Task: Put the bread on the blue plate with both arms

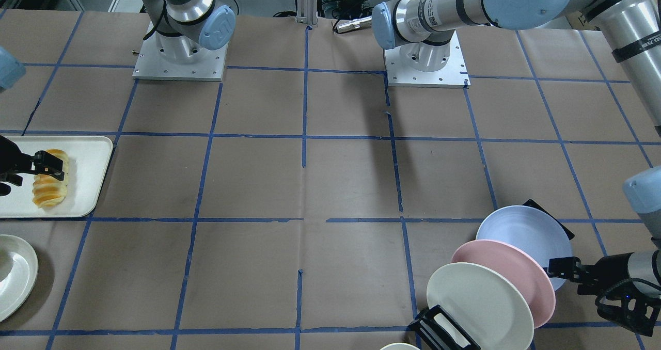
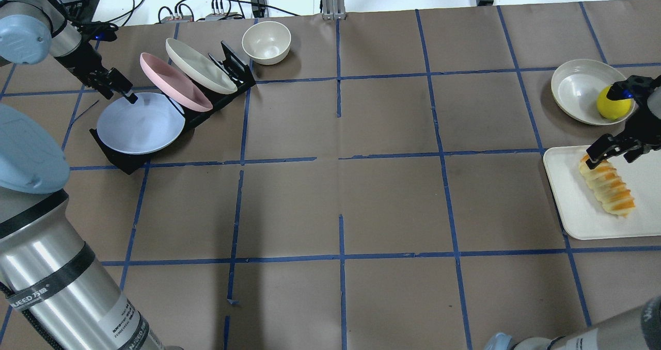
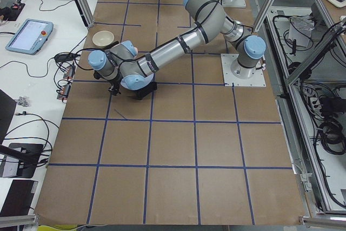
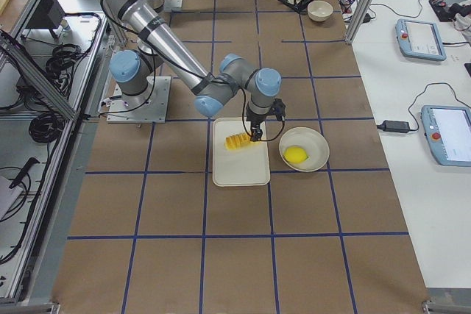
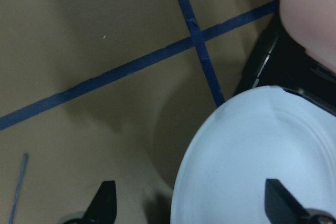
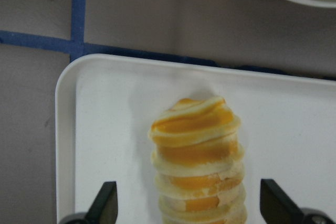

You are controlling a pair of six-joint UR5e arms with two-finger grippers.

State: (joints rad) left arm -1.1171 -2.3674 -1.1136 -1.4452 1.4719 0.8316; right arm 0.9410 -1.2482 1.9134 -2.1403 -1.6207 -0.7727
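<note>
left claw (image 5: 189, 195) spread apart, right claw (image 6: 186, 195) spread apart

A brown paper-covered table (image 2: 392, 205) carries a grid of blue tape lines (image 2: 439, 155). In the overhead view, a black plate rack (image 2: 242, 76) stands near the far left corner. A pink plate (image 2: 175, 81) and a cream-white plate (image 2: 200, 73) lean tilted in its slots, one behind the other. A small cream bowl (image 2: 266, 42) sits upright just beside the rack's far end. At the right edge of that view lies a white rectangular tray (image 2: 578, 210). Near it but apart from it is a wide cream bowl (image 2: 576, 89) with a yellow lemon-like fruit (image 2: 612, 105) resting against its inner wall. Two teach pendants (image 4: 420, 39) lie on the white side bench (image 4: 390, 86).
</note>
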